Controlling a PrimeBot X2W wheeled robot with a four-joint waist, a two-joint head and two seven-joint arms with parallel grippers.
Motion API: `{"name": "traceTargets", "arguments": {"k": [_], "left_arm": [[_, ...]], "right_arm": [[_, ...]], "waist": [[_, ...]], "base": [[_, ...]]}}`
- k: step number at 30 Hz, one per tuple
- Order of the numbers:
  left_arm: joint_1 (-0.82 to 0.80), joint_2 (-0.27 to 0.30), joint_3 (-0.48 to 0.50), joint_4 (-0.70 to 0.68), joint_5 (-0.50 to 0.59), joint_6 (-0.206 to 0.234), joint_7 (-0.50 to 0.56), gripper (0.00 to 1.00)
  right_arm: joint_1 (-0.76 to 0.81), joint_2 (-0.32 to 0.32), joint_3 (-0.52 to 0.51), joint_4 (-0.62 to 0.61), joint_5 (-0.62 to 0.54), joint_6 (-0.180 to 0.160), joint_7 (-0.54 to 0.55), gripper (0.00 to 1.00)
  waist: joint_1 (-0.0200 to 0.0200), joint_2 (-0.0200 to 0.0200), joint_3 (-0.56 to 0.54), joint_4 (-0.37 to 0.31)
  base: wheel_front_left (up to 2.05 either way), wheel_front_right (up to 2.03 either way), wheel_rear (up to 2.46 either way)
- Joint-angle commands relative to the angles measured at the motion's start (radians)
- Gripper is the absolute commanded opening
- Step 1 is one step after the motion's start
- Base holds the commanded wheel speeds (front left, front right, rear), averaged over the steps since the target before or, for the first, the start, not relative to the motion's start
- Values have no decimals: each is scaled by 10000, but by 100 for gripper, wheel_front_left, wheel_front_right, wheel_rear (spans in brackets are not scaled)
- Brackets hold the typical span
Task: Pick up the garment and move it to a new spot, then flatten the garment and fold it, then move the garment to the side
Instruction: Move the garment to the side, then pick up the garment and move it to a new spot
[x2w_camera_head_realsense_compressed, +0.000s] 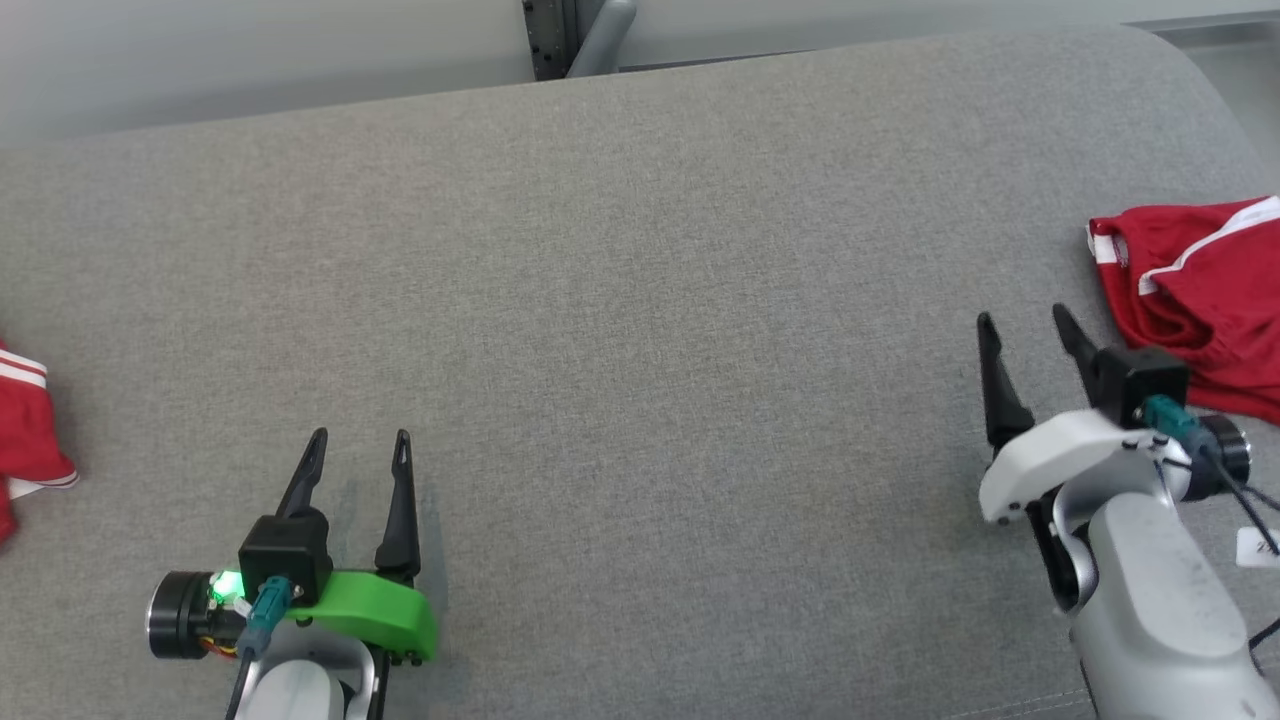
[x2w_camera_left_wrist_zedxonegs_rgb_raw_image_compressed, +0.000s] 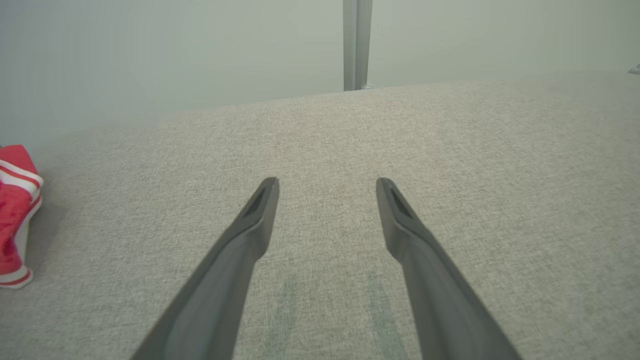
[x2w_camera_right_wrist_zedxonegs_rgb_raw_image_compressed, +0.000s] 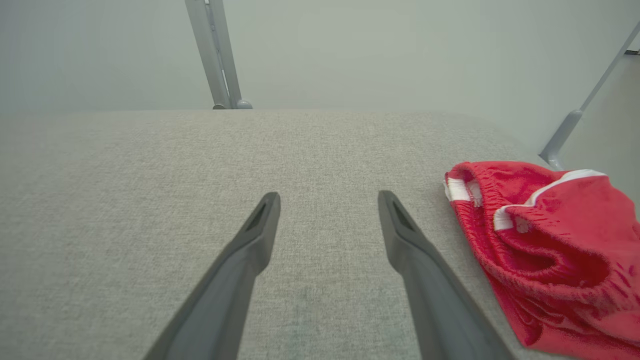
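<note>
Red garment (x2w_camera_head_realsense_compressed: 1195, 300) sits roughly folded at right edge, seemingly set aside; left gripper (x2w_camera_head_realsense_compressed: 360, 437) and right gripper (x2w_camera_head_realsense_compressed: 1023, 316) gape empty.

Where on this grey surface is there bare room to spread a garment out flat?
The wide middle of the grey surface, between the left gripper and right gripper and up to the far edge, is bare. Crowded: the right edge, where the red garment lies, and the left edge, with another red cloth.
</note>
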Motion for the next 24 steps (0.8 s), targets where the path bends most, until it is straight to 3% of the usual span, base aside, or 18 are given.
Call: {"name": "traceTargets", "arguments": {"k": [1, 12, 24], "left_arm": [[187, -68, 68, 23, -93, 30, -1, 100], [931, -159, 371, 257, -260, 51, -2, 100], [1547, -196, 778, 351, -349, 152, -2, 100]], "right_arm": [[415, 109, 130, 18, 125, -14, -28, 100], [1926, 631, 589, -681, 478, -14, -28, 100], [2708, 762, 887, -1653, 581, -14, -28, 100]], "waist": [[0, 21, -482, 309], [0, 21, -1501, 610], [0, 21, -2189, 503]], "base": [[0, 0, 0], [0, 0, 0], [0, 0, 0]]}}
